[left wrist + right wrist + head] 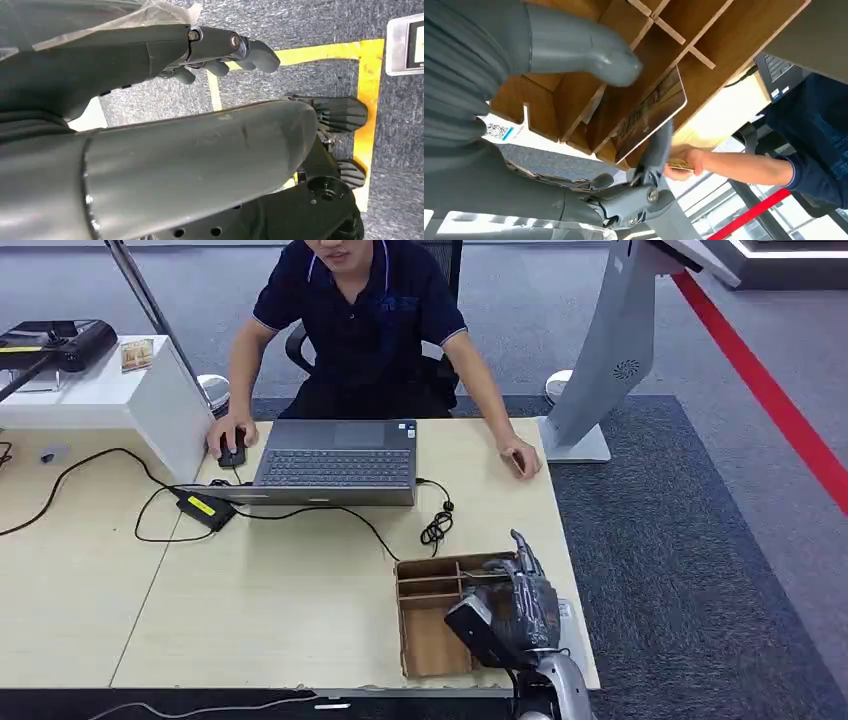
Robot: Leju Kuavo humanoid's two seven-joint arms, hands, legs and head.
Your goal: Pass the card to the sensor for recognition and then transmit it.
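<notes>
Fingers (659,145) of the robot's right hand (515,605) are reaching into the cardboard organizer (432,640) at the lower right of the head view, where the card (651,117) is leaning on edge inside a compartment. In the right wrist view one dark finger is lying along the card's rim while the grey thumb (584,47) is hovering on the other side, apart from it (a pinch not yet made, by the look of it). The left hand (220,50) is hanging over the floor, fingers extended and holding nothing. A person (365,325) is sitting at the laptop (335,462) in the upper middle of the frame, one hand on a mouse (232,453).

Risks are looking plain: the thin card could be slipping flat against the divider, or the light organizer, sitting near the table (300,610) edge, could be dragged or tipped as the fingers are closing. A weak pinch could also be dropping the card before it reaches any sensor.
</notes>
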